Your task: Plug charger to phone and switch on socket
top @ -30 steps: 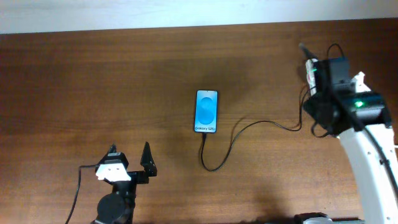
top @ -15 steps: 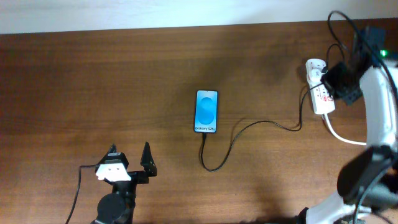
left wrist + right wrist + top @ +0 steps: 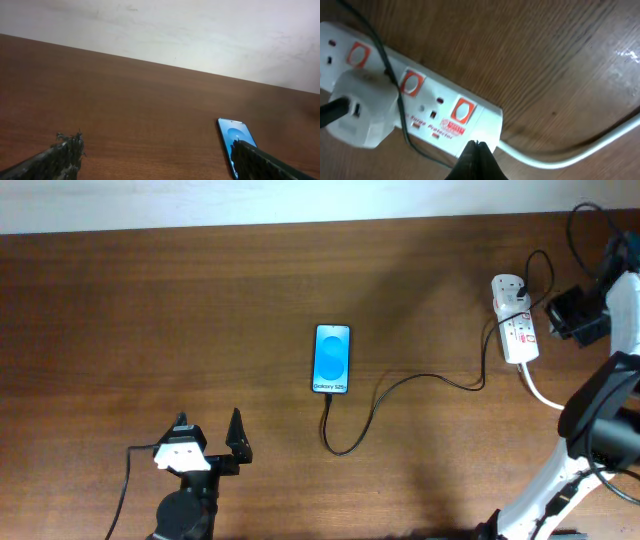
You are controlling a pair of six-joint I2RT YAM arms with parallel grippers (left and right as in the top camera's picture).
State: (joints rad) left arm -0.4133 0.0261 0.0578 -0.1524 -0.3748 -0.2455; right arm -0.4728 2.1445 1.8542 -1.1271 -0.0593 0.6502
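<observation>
- Right gripper point(image 3: 476, 149): jaws pressed fully together, nothing held between them.
- In the right wrist view the tip sits over the cord end of the socket point(image 3: 425, 102), next to the last red switch. Can't tell whether it touches.
- From overhead this gripper is just right of the socket, at the far right of the surface point(image 3: 150, 310).
- Left gripper point(image 3: 210, 430): jaws spread as wide as they go, empty, near the front edge of the surface at lower left. It is well apart from every task item.
- Socket: a white strip lying flat at the far right, long axis running away from the robot. Can't tell from the red switches whether they are on or off.
- A white adapter point(image 3: 362, 115) is plugged into the socket at the far end.
- A thick white cord point(image 3: 570, 156) leaves the near end of the socket and curves off to the right.
- Charger point(image 3: 400, 384): a thin black cable running from the adapter down past the socket, then left across the surface. It loops below the phone point(image 3: 332, 359) and meets the end that has the white text strip.
- Phone: lies flat mid-surface with its blue screen up. It is well apart from both grippers and also shows at the right of the left wrist view.
</observation>
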